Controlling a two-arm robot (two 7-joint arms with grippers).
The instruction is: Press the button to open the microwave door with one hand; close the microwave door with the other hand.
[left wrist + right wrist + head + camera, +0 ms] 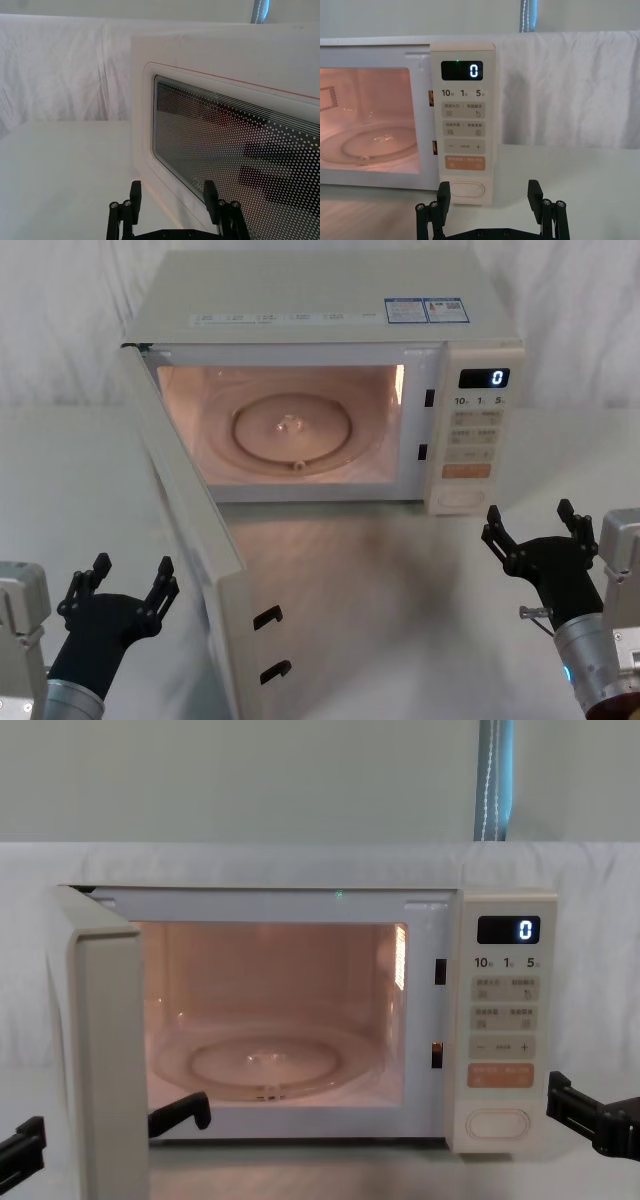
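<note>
The cream microwave (320, 320) stands at the back of the table with its cavity lit. The microwave door (190, 540) is swung wide open toward my left, and its dotted glass window (235, 150) faces the left wrist camera. The button (462, 496) is the wide cream oblong at the bottom of the control strip, also seen as the button (466, 191) and the button (498, 1123). My left gripper (132, 575) is open, low on the outer side of the door and apart from it. My right gripper (528, 525) is open, just in front of and right of the button, not touching it.
A glass turntable (290, 428) lies inside the cavity. The display (462, 70) shows 0, and an orange key (465, 162) sits above the button. White cloth covers the table (400, 620) and hangs as a backdrop (65, 70) behind it.
</note>
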